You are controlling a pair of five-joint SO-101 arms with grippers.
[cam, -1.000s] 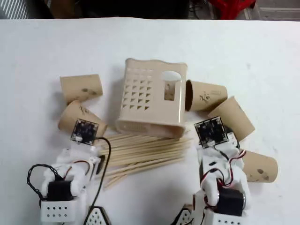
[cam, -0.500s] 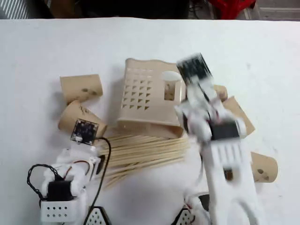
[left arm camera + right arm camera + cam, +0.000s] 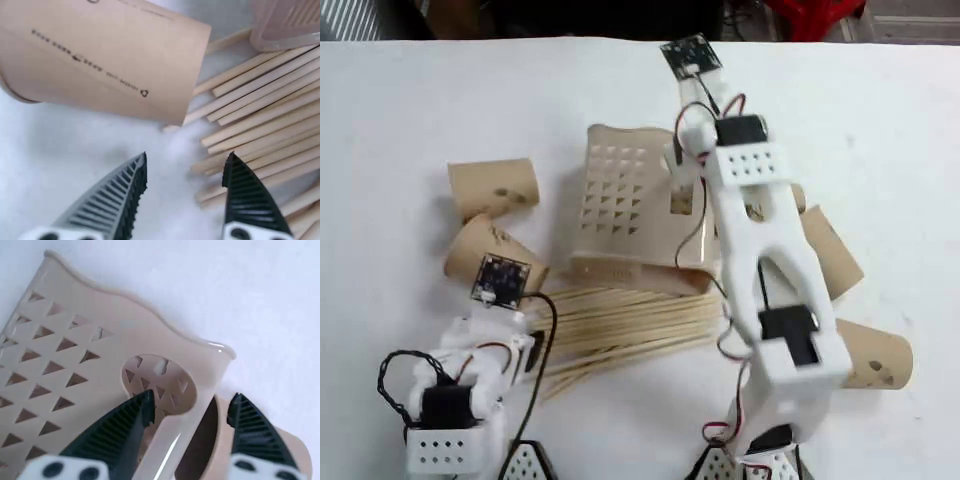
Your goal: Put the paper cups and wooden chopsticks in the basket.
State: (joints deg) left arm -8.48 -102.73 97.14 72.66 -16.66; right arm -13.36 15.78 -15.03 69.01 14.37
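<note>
Robotics lab: white table (image 3: 880,120), bare-wired arms (image 3: 760,230)

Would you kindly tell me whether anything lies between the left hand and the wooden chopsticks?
Nothing visible does. The open left hand hangs over bare table, with the chopsticks right by one fingertip; a paper cup lies farther ahead.

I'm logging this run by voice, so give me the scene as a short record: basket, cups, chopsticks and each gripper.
basket: basket tipped on its side mid-table, perforated wall up
paper cups: five on the table, all lying outside the basket; two to one side, three to the other, one of them partly under the right arm
wooden chopsticks: loose pile in front of the basket
left gripper: left gripper open, low over the chopstick ends beside a cup
right gripper: right gripper open, above the basket's handle hole
</note>
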